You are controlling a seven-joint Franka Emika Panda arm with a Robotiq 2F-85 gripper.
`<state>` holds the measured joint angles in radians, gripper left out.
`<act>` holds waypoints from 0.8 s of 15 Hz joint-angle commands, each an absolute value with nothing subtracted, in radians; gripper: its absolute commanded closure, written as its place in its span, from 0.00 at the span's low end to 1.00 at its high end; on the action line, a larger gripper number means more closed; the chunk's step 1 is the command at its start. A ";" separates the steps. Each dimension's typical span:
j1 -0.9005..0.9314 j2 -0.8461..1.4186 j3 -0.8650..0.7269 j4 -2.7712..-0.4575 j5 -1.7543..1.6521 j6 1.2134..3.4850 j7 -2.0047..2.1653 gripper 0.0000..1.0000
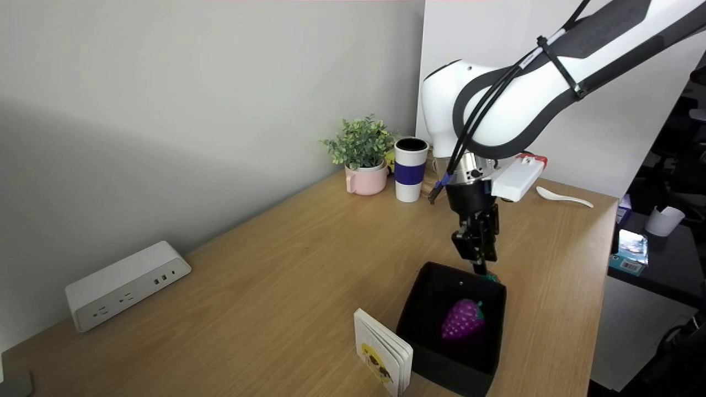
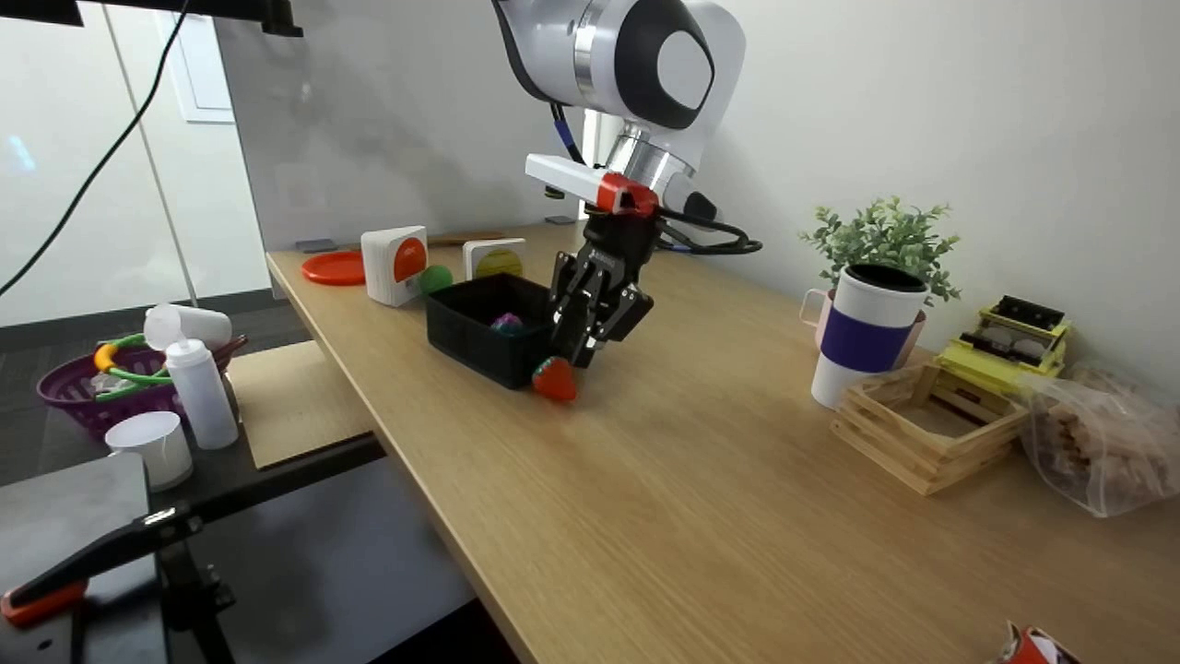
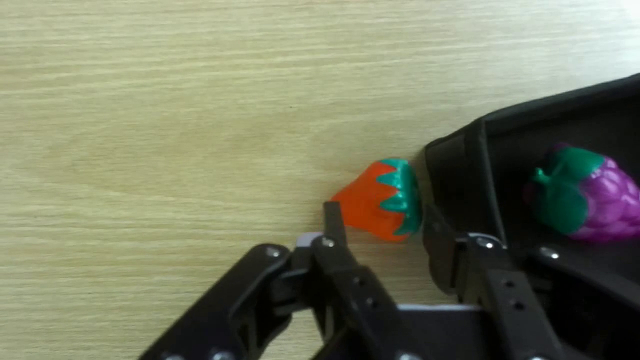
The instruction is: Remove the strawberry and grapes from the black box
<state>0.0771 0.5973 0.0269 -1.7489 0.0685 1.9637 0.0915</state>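
The red strawberry point(image 3: 367, 202) with its green cap lies on the table, outside the box by its corner; it also shows in both exterior views point(image 2: 555, 379) point(image 1: 492, 278). The purple grapes point(image 3: 612, 197) lie inside the black box point(image 3: 452, 165), also in both exterior views point(image 1: 462, 320) point(image 2: 507, 323). The box point(image 1: 447, 372) stands upright. My gripper point(image 3: 383, 212) is low at the box's end, fingers apart. The fingertips flank the strawberry, which reaches beyond them; the near fingertip hides part of its point. Whether they touch it I cannot tell.
A board book point(image 1: 380, 350) stands against the box. More books point(image 2: 394, 266), a green ball point(image 2: 435, 278) and a red plate point(image 2: 334, 267) are behind it. A tumbler point(image 2: 867, 332), wooden crate point(image 2: 931, 429) and plant point(image 1: 361, 144) stand by the wall. The table edge point(image 2: 433, 516) runs near the box.
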 commanded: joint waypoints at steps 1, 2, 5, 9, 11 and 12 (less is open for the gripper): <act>0.066 0.591 0.033 -1.760 0.081 1.966 0.088 0.23; 0.066 0.591 0.033 -1.760 0.081 1.967 0.089 0.17; 0.070 0.586 0.033 -1.764 0.077 1.969 0.093 0.01; 0.090 0.571 0.035 -1.772 0.061 1.973 0.106 0.00; 0.106 0.558 0.037 -1.776 0.049 1.972 0.117 0.00; 0.114 0.552 0.038 -1.778 0.042 1.971 0.123 0.00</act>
<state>0.0927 0.5912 0.0322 -1.7489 0.0638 1.9641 0.0971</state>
